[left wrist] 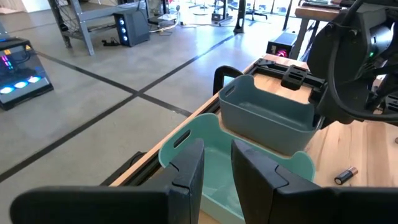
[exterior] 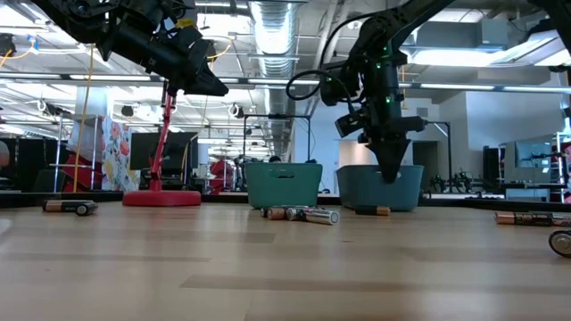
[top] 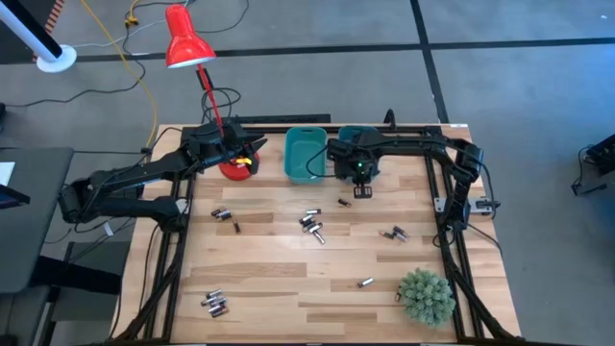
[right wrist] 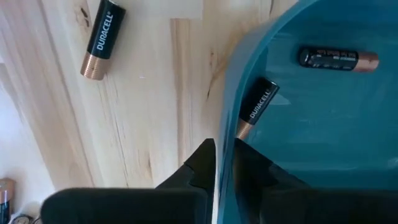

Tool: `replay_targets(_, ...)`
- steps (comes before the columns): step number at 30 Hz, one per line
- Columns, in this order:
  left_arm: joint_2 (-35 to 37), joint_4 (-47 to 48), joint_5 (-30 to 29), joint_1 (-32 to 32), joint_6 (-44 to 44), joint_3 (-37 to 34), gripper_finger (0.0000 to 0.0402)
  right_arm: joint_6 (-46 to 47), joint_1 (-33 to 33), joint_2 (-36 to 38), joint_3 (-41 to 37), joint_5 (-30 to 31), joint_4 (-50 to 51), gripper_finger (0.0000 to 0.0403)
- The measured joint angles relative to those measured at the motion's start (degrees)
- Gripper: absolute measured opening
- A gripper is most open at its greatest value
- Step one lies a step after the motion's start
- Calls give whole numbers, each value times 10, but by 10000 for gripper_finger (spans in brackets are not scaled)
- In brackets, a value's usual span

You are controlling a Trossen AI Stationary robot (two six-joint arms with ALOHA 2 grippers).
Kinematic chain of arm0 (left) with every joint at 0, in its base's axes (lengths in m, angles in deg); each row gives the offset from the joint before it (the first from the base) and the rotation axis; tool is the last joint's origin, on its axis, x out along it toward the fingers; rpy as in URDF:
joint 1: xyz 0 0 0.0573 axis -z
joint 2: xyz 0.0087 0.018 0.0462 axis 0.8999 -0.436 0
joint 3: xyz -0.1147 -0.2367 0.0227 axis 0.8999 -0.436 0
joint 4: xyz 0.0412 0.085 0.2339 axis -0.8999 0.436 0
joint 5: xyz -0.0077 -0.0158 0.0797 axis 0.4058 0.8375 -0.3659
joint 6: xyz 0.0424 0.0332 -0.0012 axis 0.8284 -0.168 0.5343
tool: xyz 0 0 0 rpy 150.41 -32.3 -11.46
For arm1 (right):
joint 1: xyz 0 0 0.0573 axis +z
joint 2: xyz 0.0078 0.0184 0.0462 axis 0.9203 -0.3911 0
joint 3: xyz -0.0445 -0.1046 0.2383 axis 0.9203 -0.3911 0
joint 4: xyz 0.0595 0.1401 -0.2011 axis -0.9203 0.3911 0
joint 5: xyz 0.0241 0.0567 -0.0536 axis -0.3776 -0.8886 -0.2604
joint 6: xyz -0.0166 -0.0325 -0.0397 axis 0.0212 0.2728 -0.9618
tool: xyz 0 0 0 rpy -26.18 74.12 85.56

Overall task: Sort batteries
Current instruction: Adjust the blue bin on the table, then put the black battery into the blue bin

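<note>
Several batteries lie scattered on the wooden table, among them a pair (top: 223, 215) and a cluster (top: 309, 223). At the far edge a light teal bin (top: 304, 154) and a dark teal bin (right wrist: 323, 124) stand side by side. The dark bin holds one battery lying flat (right wrist: 336, 59) and another, slanted one (right wrist: 256, 107). My right gripper (right wrist: 222, 152) points down over that bin's near wall, its fingers slightly apart. My left gripper (left wrist: 217, 162) hovers open, holding nothing, beside the light bin (left wrist: 211, 155). My right gripper stands open right at the slanted battery's copper end (right wrist: 242, 129), coming from above. I cannot tell whether a fingertip touches that end. The battery's other end points into the dark bin.
A red desk lamp (top: 187, 43) stands with its base (top: 235, 168) at the far left, beside my left gripper (top: 252, 154). A small green plant (top: 426, 296) sits at the near right. One battery (right wrist: 102, 38) lies on the table just outside the dark bin.
</note>
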Motion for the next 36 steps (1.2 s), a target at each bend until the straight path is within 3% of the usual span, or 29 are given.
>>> replay_targets(7, 0, 0, 0, 0, 0, 0, 77, 3, 0, 37, 0, 0, 3, 77)
replay_targets(12, 0, 0, 0, 0, -15, 0, 77, 56, 1, 94, 1, 0, 20, 77)
replay_targets(15, 0, 3, 0, 1, -20, 0, 77, 135, 1, 134, 1, -1, 59, 77)
replay_targets(21, 0, 62, -1, 20, -57, 2, 77, 391, 7, 220, -14, -2, 104, 75)
replay_targets(30, 0, 293, -133, 136, -114, 99, 77, 619, 132, 457, -276, 0, -140, 75)
replay_targets(36, 0, 435, -199, 228, -218, 157, 77, 764, 242, 533, -407, 0, -262, 75)
